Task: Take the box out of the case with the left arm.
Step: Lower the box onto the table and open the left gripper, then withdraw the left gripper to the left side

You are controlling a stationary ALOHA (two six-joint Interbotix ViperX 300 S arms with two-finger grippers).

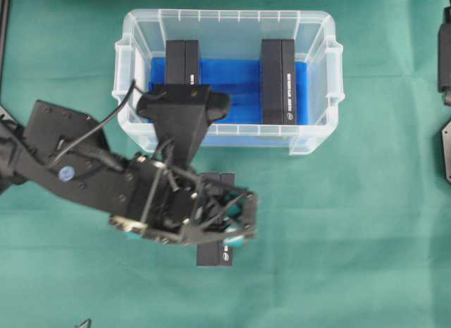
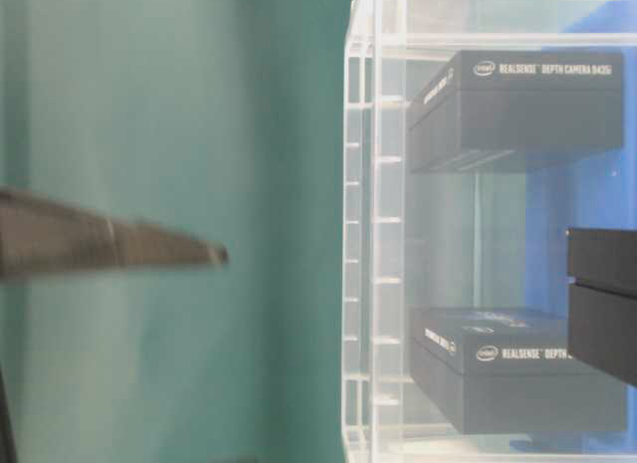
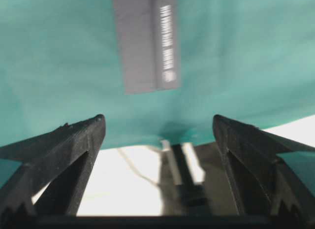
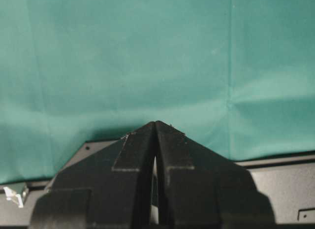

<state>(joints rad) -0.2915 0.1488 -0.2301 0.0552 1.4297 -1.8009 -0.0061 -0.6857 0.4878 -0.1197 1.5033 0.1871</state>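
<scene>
Case (image 1: 318, 74): clear plastic bin w/ blue liner, far centre of green cloth (image 1: 366, 236). Two black boxes remain inside, on edge, one left (image 1: 182, 61), one right (image 1: 277, 81), long axes running near–far.

Removed box (image 1: 214, 256): stands on edge on the cloth, near side of the case, well clear of its wall; long axis near–far. Slim, black, white print along one side; mostly hidden under the gripper from overhead.

Left gripper (image 1: 236, 219): directly above that box, jaws fully spread, holding nothing; wrist view shows the box (image 3: 147, 42) apart from both fingers (image 3: 74, 140). Judged: extraction done, only retreat left.

Right gripper (image 4: 155, 128): parked far right, fingers closed together, empty; left arm nearer by far.
</scene>
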